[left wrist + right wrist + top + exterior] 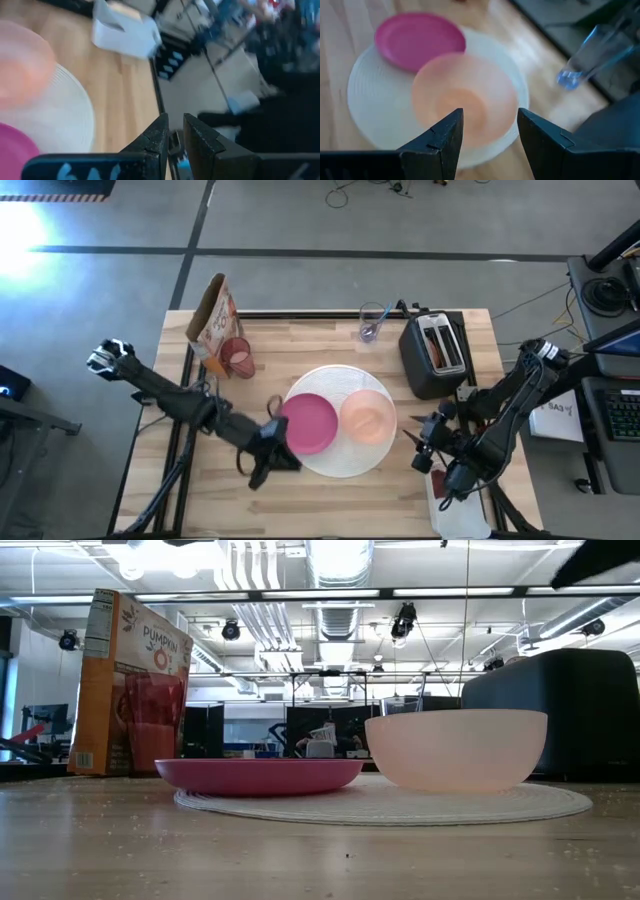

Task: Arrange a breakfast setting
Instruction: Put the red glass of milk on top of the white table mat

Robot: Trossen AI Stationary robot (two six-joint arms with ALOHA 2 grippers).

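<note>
My left gripper (pixel 272 465) has its fingers nearly clenched on nothing, near the tabletop's (pixel 340 500) front edge beside the magenta plate (pixel 309 422). My right gripper (pixel 422 442) hangs released, empty, near the right edge, facing the peach bowl (pixel 368 417). Both dishes sit on one white placemat (pixel 345 463) mid-table. Along the back edge: one pink cup (pixel 238 357), one cereal box (pixel 212 320), one clear glass (pixel 373 321), one toaster (pixel 437 350). Grey floor surrounds the pale wood.
</note>
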